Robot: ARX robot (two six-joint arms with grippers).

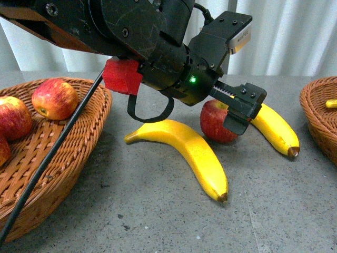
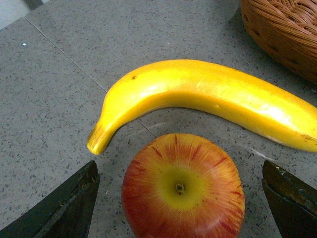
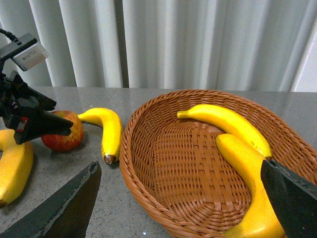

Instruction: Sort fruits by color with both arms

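My left gripper (image 1: 231, 118) is open and straddles a red apple (image 1: 216, 124) on the table. In the left wrist view that apple (image 2: 183, 188) sits stem up between the two spread fingers (image 2: 64, 208), apart from both. One banana (image 1: 184, 150) lies in front of the apple, another banana (image 1: 276, 129) to its right. Three apples (image 1: 52, 97) rest in the left basket (image 1: 79, 153). My right gripper (image 3: 179, 168) hangs open and empty over the right basket (image 3: 148, 163), which holds two bananas (image 3: 228, 121).
The left arm's black cable (image 1: 47, 163) crosses the left basket's rim. The right basket (image 1: 321, 116) stands at the table's right edge with a banana tip (image 1: 330, 104) showing. White curtains (image 3: 173, 44) close off the back.
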